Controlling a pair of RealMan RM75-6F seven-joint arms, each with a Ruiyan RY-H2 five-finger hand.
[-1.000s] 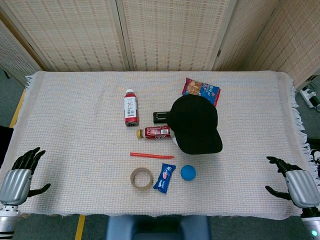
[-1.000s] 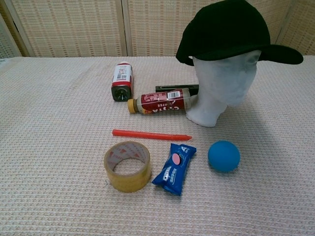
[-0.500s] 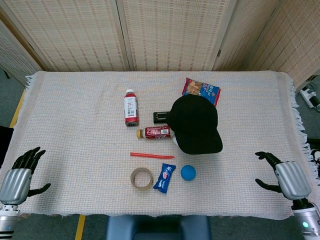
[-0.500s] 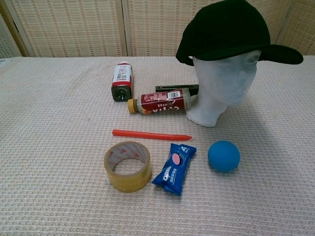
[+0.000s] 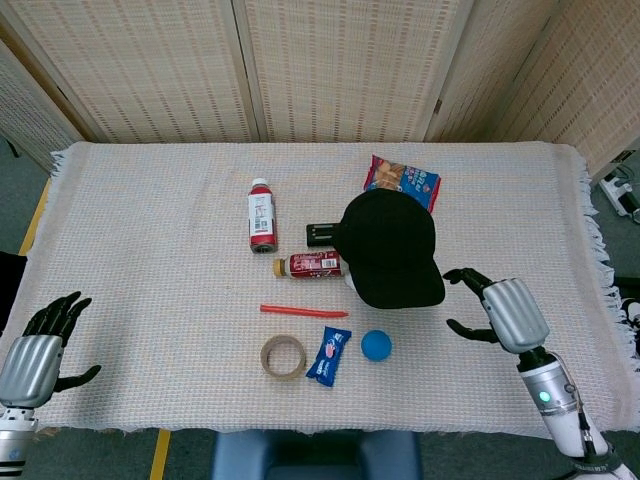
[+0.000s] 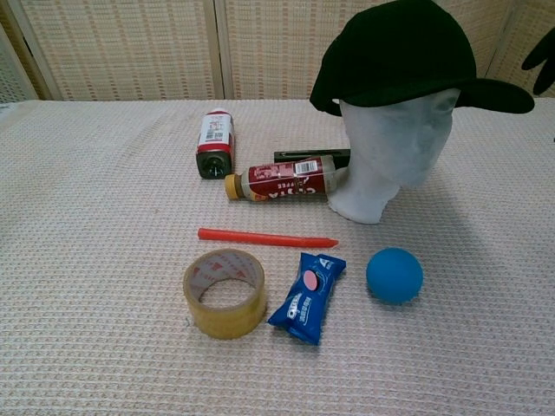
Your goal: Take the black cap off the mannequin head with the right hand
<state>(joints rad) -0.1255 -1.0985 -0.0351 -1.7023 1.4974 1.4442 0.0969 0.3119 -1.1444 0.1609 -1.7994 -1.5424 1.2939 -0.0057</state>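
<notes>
The black cap [image 5: 391, 247] [image 6: 399, 54] sits on the white mannequin head [image 6: 390, 156], brim pointing toward the near right. My right hand [image 5: 497, 307] hovers just right of the brim with its fingers spread, holding nothing; only its dark fingertips [image 6: 542, 57] show at the right edge of the chest view. My left hand [image 5: 42, 345] is at the table's near-left corner, fingers apart, holding nothing.
Two red bottles [image 5: 261, 214] [image 5: 312, 265] lie left of the mannequin head, a black box [image 5: 322, 234] behind the nearer one. A snack bag [image 5: 402, 181] lies beyond the cap. A red pen [image 5: 303, 311], tape roll [image 5: 283, 356], blue packet [image 5: 329, 355] and blue ball [image 5: 376, 345] lie in front.
My right hand has moved up and left from the table's near-right corner to just beside the cap's brim. The left hand and the objects have stayed put.
</notes>
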